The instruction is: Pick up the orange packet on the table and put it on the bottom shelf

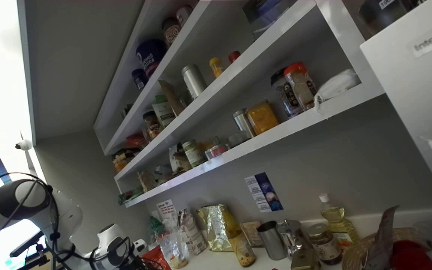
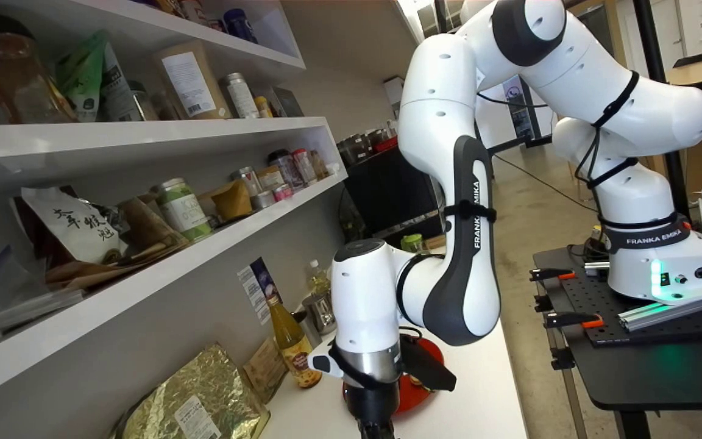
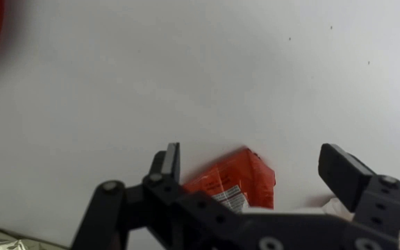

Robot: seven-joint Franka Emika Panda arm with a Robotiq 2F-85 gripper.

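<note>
The orange packet (image 3: 234, 173) lies on the pale table (image 3: 144, 86) in the wrist view, its lower part hidden behind the gripper. In an exterior view its red side (image 1: 156, 257) shows low beside the arm; elsewhere it is out of view. My gripper (image 3: 250, 156) is open, with its fingers on either side of the packet's visible end and nothing held. In an exterior view the gripper (image 2: 378, 429) is cut off by the bottom edge. The bottom shelf (image 1: 261, 141) is the lowest white board on the wall, also seen in the exterior view (image 2: 144, 283).
A gold foil bag (image 2: 205, 396), a yellow bottle (image 2: 293, 341) and a metal pitcher (image 1: 272, 240) stand along the wall. A clear plastic bag (image 1: 174, 247) is close to the packet. A red round dish (image 2: 421, 390) is behind the gripper. Jars and packets fill much of the bottom shelf.
</note>
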